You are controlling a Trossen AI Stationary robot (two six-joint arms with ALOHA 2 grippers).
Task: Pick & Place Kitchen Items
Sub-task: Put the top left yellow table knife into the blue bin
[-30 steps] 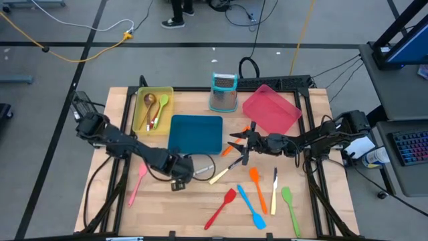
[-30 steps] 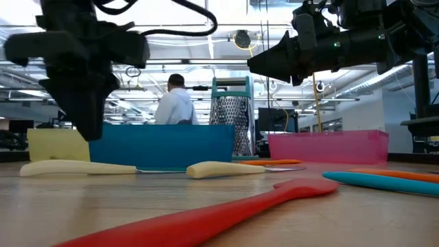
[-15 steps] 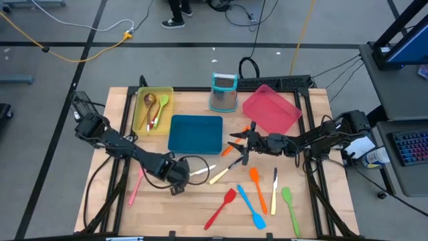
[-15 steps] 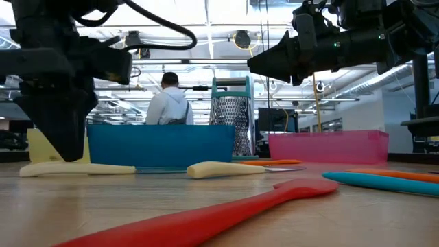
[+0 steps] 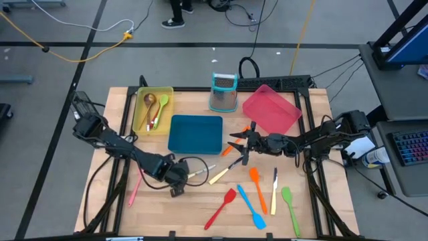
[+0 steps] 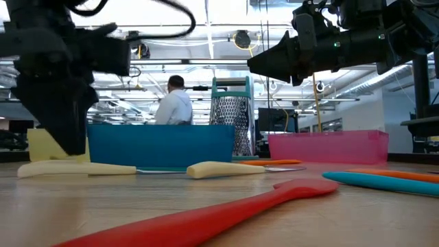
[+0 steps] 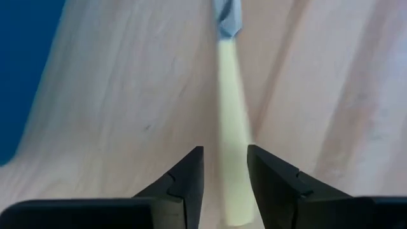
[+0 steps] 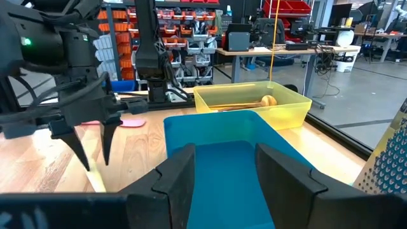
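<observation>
A cream-handled knife [image 5: 200,173] lies flat on the wooden table in front of the blue tray [image 5: 195,132]. My left gripper [image 5: 184,175] is open and low over the free end of the knife's handle [image 7: 230,127]. One finger stands on either side of the handle with a gap. It also shows in the low view [image 6: 65,147], just above the handle [image 6: 75,168]. My right gripper [image 5: 235,148] is open and empty, held above the table to the right of the blue tray. It faces the blue tray in the right wrist view [image 8: 222,181].
A second cream knife [image 5: 221,175], orange [image 5: 255,177], blue [image 5: 251,207], red [image 5: 222,207] and pink [image 5: 136,187] spatulas and a green spoon [image 5: 289,201] lie on the near half. A yellow tray [image 5: 152,110] holds spoons. The pink tray [image 5: 271,110] and the grater [image 5: 224,92] stand at the back.
My left gripper has gone toward the table's left edge along the knife's handle and down, close to the table. It now stands astride the handle's end. My right gripper has kept still.
</observation>
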